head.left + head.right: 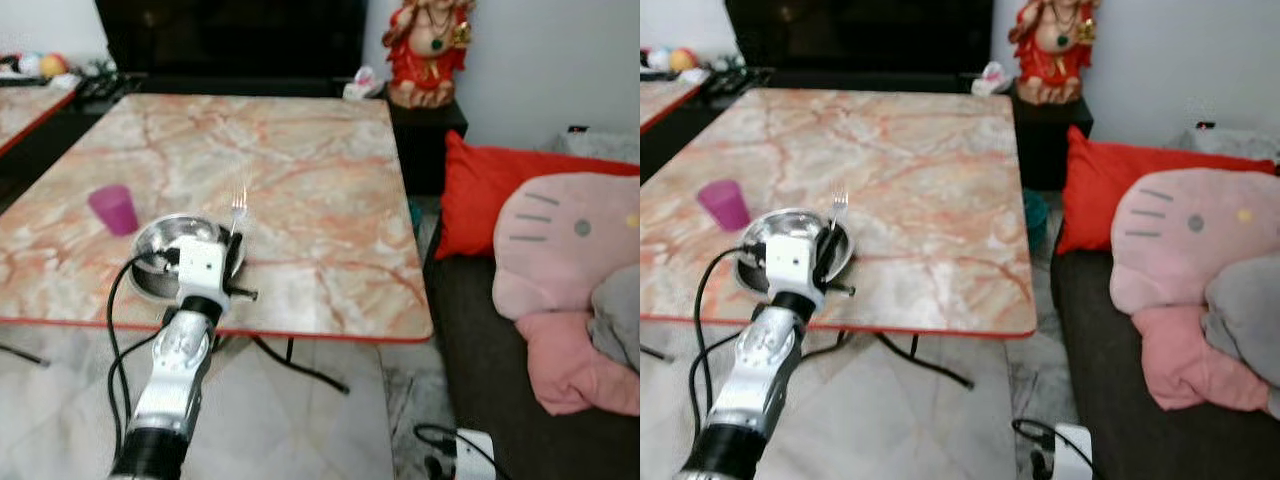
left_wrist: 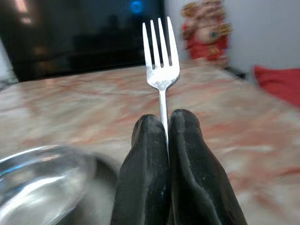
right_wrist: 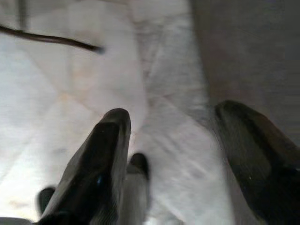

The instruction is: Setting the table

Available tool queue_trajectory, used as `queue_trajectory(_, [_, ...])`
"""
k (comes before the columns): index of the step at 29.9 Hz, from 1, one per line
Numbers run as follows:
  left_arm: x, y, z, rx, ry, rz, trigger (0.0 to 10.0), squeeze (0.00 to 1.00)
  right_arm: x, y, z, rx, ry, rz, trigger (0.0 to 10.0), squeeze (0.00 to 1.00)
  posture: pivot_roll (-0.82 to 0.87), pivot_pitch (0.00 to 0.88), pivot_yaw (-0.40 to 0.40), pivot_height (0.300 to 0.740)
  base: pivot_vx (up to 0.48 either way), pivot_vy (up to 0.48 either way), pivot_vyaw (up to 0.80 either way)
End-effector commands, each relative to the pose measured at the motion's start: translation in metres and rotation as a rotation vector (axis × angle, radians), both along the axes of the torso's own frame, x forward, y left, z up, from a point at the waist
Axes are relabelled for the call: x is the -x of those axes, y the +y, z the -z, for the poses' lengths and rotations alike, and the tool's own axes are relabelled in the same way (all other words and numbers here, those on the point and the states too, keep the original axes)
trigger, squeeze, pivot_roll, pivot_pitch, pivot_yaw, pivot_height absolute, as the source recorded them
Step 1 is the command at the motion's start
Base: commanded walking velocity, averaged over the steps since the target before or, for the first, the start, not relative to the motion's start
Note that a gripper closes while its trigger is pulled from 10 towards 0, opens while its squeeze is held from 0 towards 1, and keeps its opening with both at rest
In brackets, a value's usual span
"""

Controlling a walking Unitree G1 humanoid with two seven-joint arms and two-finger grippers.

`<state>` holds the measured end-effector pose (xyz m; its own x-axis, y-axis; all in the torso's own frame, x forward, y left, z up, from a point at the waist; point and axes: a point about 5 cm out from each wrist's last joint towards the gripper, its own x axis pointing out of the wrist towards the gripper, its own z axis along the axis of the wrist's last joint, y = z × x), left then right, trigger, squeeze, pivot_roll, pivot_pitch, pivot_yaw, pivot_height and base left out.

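Note:
My left gripper [image 2: 168, 124] is shut on a silver fork [image 2: 161, 56], tines pointing up and away from me. In the head views the fork [image 1: 238, 209] sticks up at the right rim of a shiny steel plate [image 1: 152, 241] near the table's front edge, with my left gripper [image 1: 235, 240] above that rim. A pink cup [image 1: 114, 209] stands just left of the plate. In the left wrist view the steel plate's rim [image 2: 37, 185] shows close beside the fingers. My right gripper [image 3: 173, 129] hangs open over the pale floor.
The marble-patterned table [image 1: 300, 170] has a red edge and folding legs. A dark sofa [image 1: 520, 340] to the right holds a red cushion [image 1: 500, 195] and a pink plush pillow [image 1: 570, 245]. A red figurine [image 1: 425, 50] stands behind. My white right gripper and its cable show above the floor.

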<state>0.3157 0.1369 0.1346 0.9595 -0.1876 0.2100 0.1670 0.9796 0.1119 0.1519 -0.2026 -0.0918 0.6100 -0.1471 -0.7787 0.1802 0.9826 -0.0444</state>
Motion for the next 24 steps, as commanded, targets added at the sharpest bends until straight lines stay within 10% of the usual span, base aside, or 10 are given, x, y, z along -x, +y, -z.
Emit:
queue_trajectory(1, [-0.002, 0.011, -0.005, -0.007, -0.012, -0.025, 10.0, 0.00, -0.005, 0.004, -0.001, -0.014, -0.009, 0.001, 10.0, 0.00, 0.01, 0.002, -0.011, 0.740, 0.322, 0.000, -0.44])
queue_trajectory(24, [-0.005, 0.010, 0.008, -0.013, 0.126, -0.027, 10.0, 0.00, -0.005, 0.005, -0.001, -0.008, -0.007, -0.013, 10.0, 0.00, 0.01, 0.009, -0.009, 0.740, 0.116, 0.000, -0.04])
